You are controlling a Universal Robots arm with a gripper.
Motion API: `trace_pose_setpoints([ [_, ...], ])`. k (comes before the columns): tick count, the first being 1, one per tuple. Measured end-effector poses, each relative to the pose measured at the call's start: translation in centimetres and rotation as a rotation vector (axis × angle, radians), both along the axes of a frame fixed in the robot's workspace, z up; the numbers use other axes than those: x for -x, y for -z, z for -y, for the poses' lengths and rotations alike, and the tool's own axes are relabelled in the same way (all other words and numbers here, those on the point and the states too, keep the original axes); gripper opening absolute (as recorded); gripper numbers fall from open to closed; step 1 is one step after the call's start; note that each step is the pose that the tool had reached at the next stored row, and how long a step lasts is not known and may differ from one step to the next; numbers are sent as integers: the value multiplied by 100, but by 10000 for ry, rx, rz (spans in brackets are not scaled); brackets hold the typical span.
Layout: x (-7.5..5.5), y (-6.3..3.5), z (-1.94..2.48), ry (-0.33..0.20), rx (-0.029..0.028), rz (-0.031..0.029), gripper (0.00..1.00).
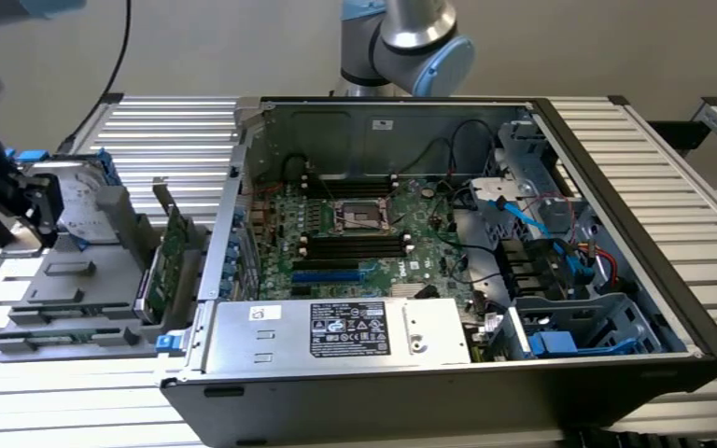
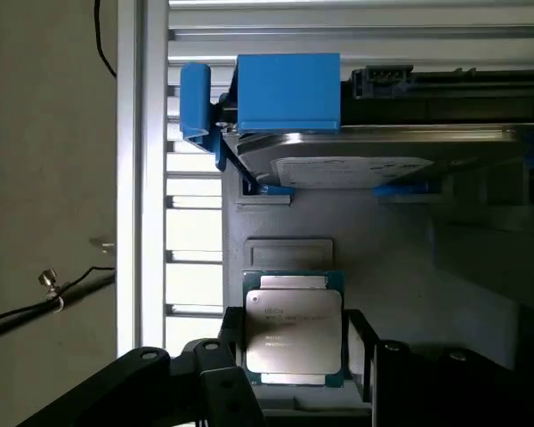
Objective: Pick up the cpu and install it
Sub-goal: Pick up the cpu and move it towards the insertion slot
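Black metal gripper (image 2: 294,356) fingers stand apart, flanking the flat square cpu (image 2: 294,329). Its dull silver top is held above a smooth grey tray (image 2: 409,294).

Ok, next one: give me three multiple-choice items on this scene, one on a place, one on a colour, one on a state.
1. Where is the small flat square silver-topped cpu?
A) between the gripper fingers
B) on the floor
C) in a person's hand

2. What colour is the plastic frame around the label-covered silver hard drive?
A) red
B) blue
C) yellow

3. How is the black metal computer case?
A) shut all round
B) lying on its side, open, with the green motherboard exposed
C) upright under a cloth

Answers: 1 A, the wrist view shows it held between the fingers; 2 B, the frame is plainly blue; 3 B, the exterior view looks straight in at the board.
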State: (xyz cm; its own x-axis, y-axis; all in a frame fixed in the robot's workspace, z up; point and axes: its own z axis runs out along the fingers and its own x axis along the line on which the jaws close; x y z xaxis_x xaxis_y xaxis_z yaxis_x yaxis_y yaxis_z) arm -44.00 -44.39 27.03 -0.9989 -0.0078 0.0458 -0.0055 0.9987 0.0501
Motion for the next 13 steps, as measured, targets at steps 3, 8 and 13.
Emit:
trace_pose_setpoints([
  [3, -9, -138, -2, 0, 0, -9, 55],
  [8, -43, -364, -9, -1, 0, -27, 55],
  [13, -164, -552, -18, 0, 1, -89, 55],
])
